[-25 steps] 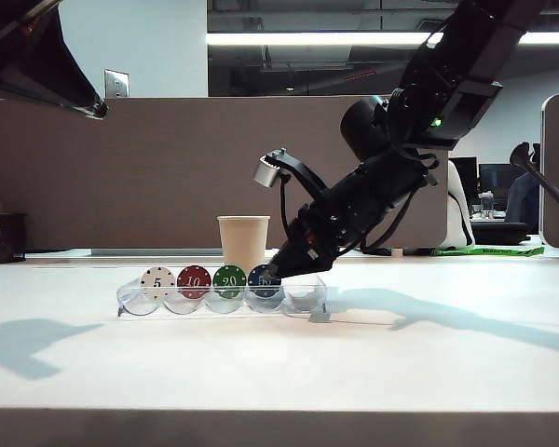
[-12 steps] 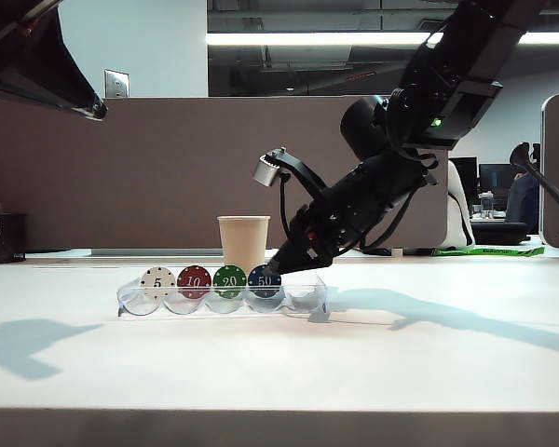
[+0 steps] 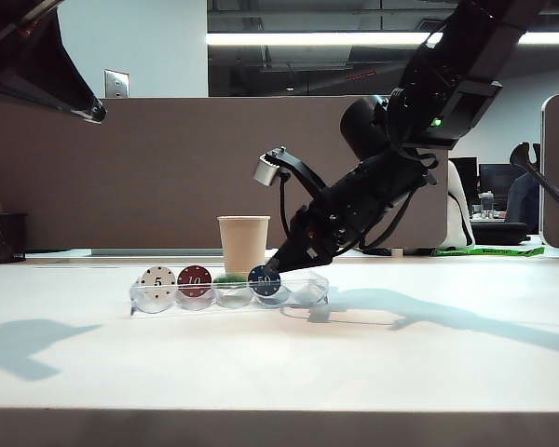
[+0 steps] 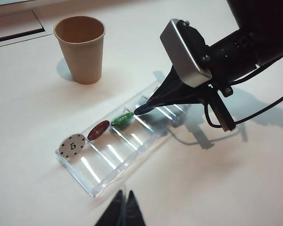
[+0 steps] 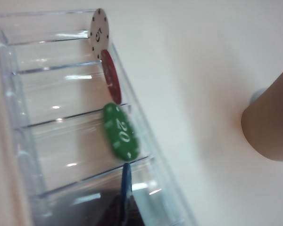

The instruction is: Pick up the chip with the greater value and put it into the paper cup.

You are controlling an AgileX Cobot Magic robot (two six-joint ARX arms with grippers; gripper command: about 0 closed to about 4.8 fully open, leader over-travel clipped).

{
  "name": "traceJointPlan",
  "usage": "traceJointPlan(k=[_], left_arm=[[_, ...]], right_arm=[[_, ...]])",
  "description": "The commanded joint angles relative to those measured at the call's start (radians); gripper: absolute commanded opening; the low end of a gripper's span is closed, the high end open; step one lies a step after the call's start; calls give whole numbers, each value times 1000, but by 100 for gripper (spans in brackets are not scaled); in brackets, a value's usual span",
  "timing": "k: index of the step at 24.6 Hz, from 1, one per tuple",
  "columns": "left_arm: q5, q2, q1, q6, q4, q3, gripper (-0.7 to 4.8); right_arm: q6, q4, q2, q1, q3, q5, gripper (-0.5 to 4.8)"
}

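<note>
Chip point(image 3: 264, 279) marked "50" is pinched edge-on between the closed tips of the right gripper point(image 3: 273, 270) inside the clear tray point(image 3: 303, 296) (green "20" chip point(image 5: 120, 133) tipped alongside); a straight lift is advised before crossing to the paper cup point(image 3: 243, 244) just behind, left gripper point(image 4: 124, 212) apparently closed, hanging well clear.

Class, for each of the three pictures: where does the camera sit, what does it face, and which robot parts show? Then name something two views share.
Exterior view: table level, side-on, facing the clear plastic tray; right arm reaching in.
Left wrist view: high above, looking down at the tan paper cup; left gripper shut, right gripper pinching the blue "50" chip.
Right wrist view: close above the tray, looking down at the green "20" chip.
Shared: the cup.
</note>
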Motion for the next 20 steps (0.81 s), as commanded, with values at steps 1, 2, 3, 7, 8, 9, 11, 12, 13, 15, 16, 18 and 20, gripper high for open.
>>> traceJointPlan(k=[1, 2, 3, 7, 8, 9, 11, 12, 13, 15, 16, 18, 20], left_arm=[[6, -2, 0, 1, 10, 3, -1], [6, -2, 0, 1, 10, 3, -1], [6, -2, 0, 1, 10, 3, -1], [5, -2, 0, 1, 10, 3, -1], [5, -2, 0, 1, 10, 3, -1], [5, -2, 0, 1, 10, 3, -1], [5, -2, 0, 1, 10, 3, -1], [5, -2, 0, 1, 10, 3, -1], [5, -2, 0, 1, 10, 3, -1], [5, -2, 0, 1, 10, 3, -1], [5, -2, 0, 1, 10, 3, -1], [5, -2, 0, 0, 11, 3, -1], [5, -2, 0, 0, 11, 3, -1]], right_arm=[[3, 11, -5, 1, 3, -7, -1], [3, 10, -5, 1, 3, -7, -1], [3, 10, -6, 1, 3, -7, -1], [4, 10, -8, 1, 3, -8, -1], [4, 10, -10, 1, 3, -7, -1], [4, 10, -13, 1, 3, -8, -1], [4, 13, -36, 1, 3, -30, -1], [4, 20, -48, 1, 3, -30, -1], [4, 27, -60, 1, 3, -28, -1], [5, 53, -85, 1, 3, -26, -1], [23, 93, -103, 1, 3, -25, -1], [113, 224, -115, 1, 4, -24, -1], [170, 311, -115, 1, 4, -13, -1]])
